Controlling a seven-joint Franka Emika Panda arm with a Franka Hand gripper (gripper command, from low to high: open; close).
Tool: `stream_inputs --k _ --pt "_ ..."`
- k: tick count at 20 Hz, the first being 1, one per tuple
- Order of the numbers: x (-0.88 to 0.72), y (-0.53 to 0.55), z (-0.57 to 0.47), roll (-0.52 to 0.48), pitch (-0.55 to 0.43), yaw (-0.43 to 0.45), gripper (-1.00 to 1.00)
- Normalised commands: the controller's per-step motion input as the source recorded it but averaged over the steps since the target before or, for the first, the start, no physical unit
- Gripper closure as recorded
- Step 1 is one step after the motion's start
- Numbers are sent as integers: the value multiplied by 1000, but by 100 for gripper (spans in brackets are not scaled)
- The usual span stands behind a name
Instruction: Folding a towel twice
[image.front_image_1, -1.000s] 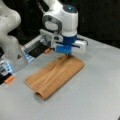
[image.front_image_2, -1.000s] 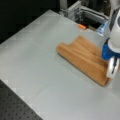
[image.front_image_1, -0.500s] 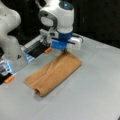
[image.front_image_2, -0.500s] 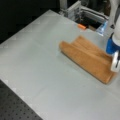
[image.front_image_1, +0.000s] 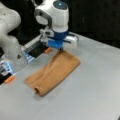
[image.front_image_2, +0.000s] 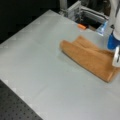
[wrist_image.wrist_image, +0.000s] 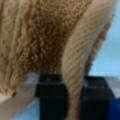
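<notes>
The orange-brown towel (image.front_image_1: 55, 72) lies on the grey table (image.front_image_1: 95, 87) as a long folded strip, with a rolled fold at its near end. In both front views the gripper (image.front_image_1: 60, 50) stands low at the strip's far end, touching the cloth. From the opposite side, the towel (image.front_image_2: 90, 57) runs toward the gripper (image.front_image_2: 113, 50) at a front view's right edge. In the wrist view a striped band of the towel (wrist_image.wrist_image: 47, 37) passes between the two black fingers (wrist_image.wrist_image: 51, 97), and the gripper (wrist_image.wrist_image: 73, 97) is shut on it.
The arm's white base (image.front_image_1: 10, 30) stands at a front view's left, beside a metal rail (image.front_image_2: 75, 10). Small orange pieces (image.front_image_1: 48, 50) (image.front_image_1: 9, 79) (image.front_image_2: 81, 26) lie near the table's back edge. A black perforated board (image.front_image_2: 15, 105) borders the table's corner.
The gripper has shifted slightly toward a front view's left at the towel's far end. The strip's held end has moved along with it.
</notes>
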Motion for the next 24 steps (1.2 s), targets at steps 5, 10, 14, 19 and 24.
stream_inputs --k 5,10,14,19,24 --pt "-127 150 -158 160 -128 -117 100" --pt "-84 131 -234 132 -176 -91 100" --pt "-151 -11 -192 112 -154 -56 100" --pt "-303 -90 -152 113 -139 -16 100" --pt "-378 -66 -119 153 -141 -27 100"
